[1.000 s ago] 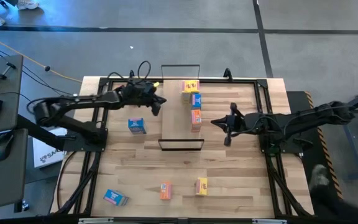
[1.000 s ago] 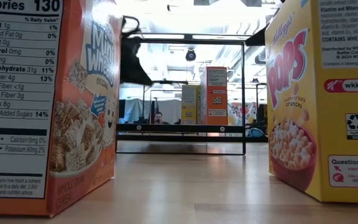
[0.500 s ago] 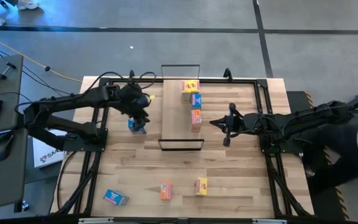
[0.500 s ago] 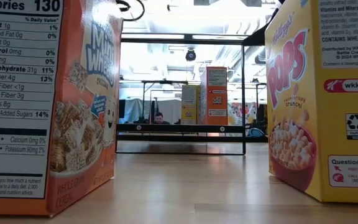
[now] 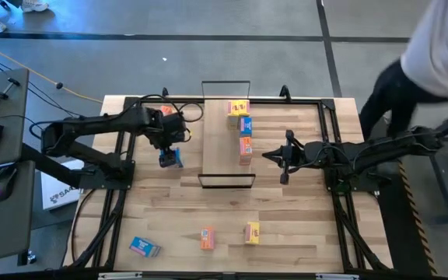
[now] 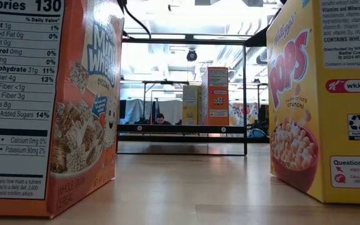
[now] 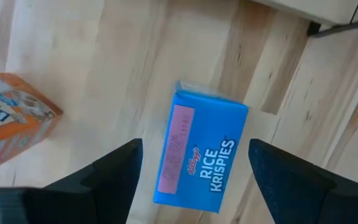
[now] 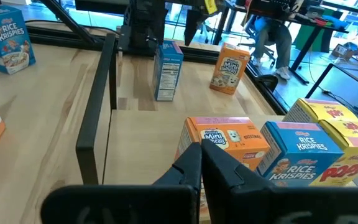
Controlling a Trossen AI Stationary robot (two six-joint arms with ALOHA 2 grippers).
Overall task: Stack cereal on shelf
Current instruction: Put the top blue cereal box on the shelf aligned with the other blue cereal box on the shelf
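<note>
Currently the left tool hovers directly over a blue box that stands on the counter just left of the shelf. In the left wrist view its fingers are spread wide, one on each side of the blue box, with clear gaps to the cardboard; nothing is gripped. An orange box sits near it on the counter, apart from the blue one.

Four boxes already stand in a row along the right side of the shelf: two yellow boxes at the far end, then a blue one, then an orange one. Three more wait near the front edge of the counter: another blue box, an orange box and a yellow box.

The right tool waits just right of the shelf, fingers pressed together, holding nothing.

Handling note: the box is judged to be light, thin cardboard, stiff along its edges but easily dented on its broad faces, and probably somewhat slick on the printed surface. Take hold across the two broad faces near mid-height, with fingers square to the box, using only moderate closing force. An off-centre grip is likely to let the box pivot or tip when lifted.
</note>
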